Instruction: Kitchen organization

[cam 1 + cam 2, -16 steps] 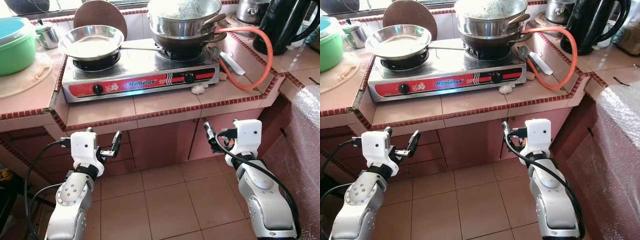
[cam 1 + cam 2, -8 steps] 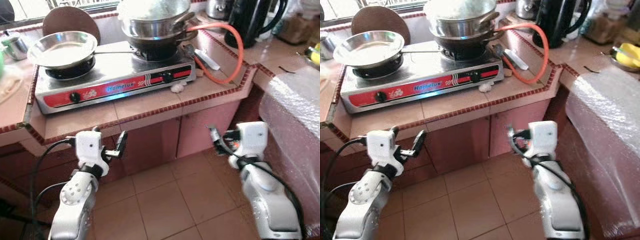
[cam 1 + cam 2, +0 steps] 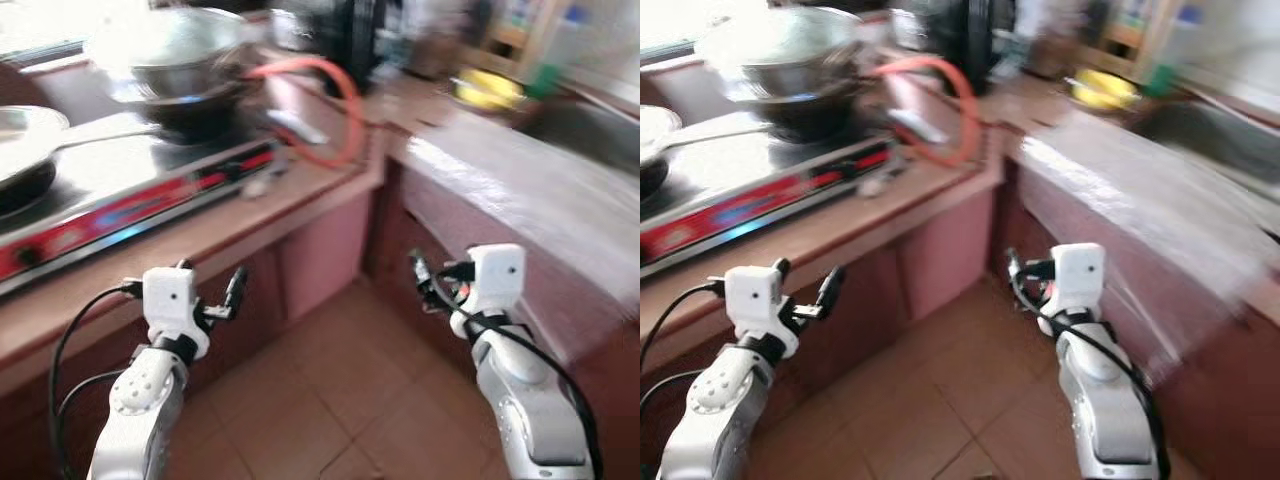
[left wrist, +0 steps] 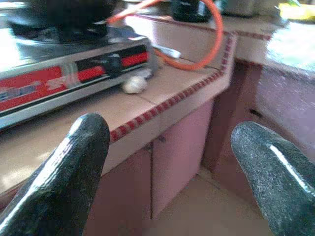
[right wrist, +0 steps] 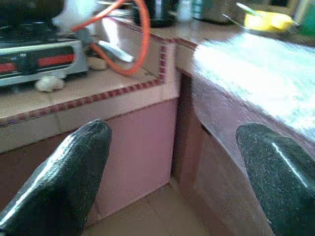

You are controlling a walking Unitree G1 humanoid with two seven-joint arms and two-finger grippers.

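Observation:
Both grippers hang low in front of a pink tiled counter (image 3: pixel 300 195), holding nothing. My left gripper (image 3: pixel 210 285) is open, and its black fingers (image 4: pixel 74 167) frame the counter edge and cabinet doors. My right gripper (image 3: pixel 428 283) is also open, its fingers (image 5: pixel 61 179) spread before the counter's corner. A red-fronted gas stove (image 3: pixel 130 190) stands on the counter with stacked steel pots (image 3: pixel 185 65) and a frying pan (image 3: pixel 25 150). An orange hose (image 3: pixel 335 100) loops off the stove. The head views are blurred.
A small white lump (image 4: pixel 134 84) lies on the counter by the stove. A black kettle (image 3: pixel 350 35) stands behind the hose. To the right runs a counter under shiny wrap (image 3: pixel 520 180), with a yellow object (image 3: pixel 485 90) at its far end. Brown floor tiles (image 3: pixel 330 390) lie below.
The camera has swung to the right: the stove slid to the left edge and the wrapped counter on the right came into view. Both grippers stay open and low.

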